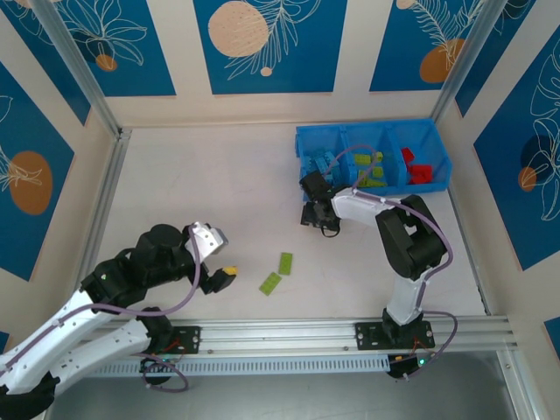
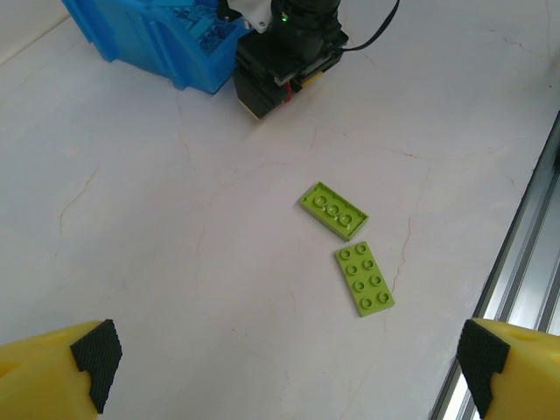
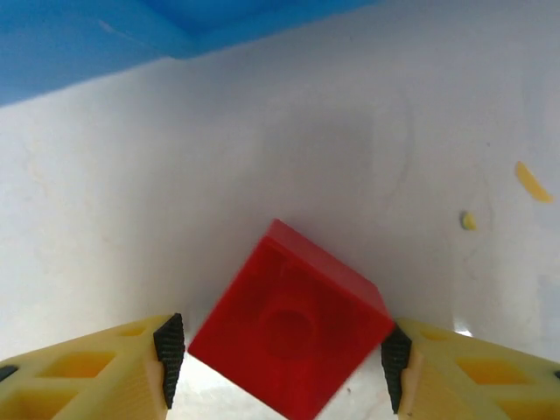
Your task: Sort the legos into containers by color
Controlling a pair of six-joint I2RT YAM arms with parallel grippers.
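Nearest the arm bases, over the left part of the pale, faintly cracked table [image 2: 175, 262], the left gripper [image 2: 289, 363] hangs with its yellow, black-padded fingers [image 2: 94, 354] spread wide and nothing between them. A little beyond it, toward the metal rail [image 2: 525, 245], a lime green studded plastic plate [image 2: 364, 278] lies flat on the table. A second lime green plate [image 2: 333, 210] lies just beside its far end, turned at an angle. Both are well clear of those open fingers and touched by nothing. Farther on, the right gripper [image 3: 282, 363] reaches down to the table at the front left corner of the bright blue plastic bin tray [image 1: 372, 129]. Its jaws are closing around a small red square plastic brick [image 3: 293, 332], which sits cornerwise between them, stud side facing the wrist camera, with opposite corners toward the two black pads [image 3: 169, 359]. The brick is low down, close to its own shadow; I cannot tell whether it rests on the surface or is just lifted. The tray's blue wall stands a short way past the brick. Farthest off, the tray's three open compartments hold sorted pieces: light blue bricks [image 1: 319, 164] in the left one, lime green bricks [image 1: 372, 171] in the middle one, red bricks [image 1: 418, 171] in the right one.
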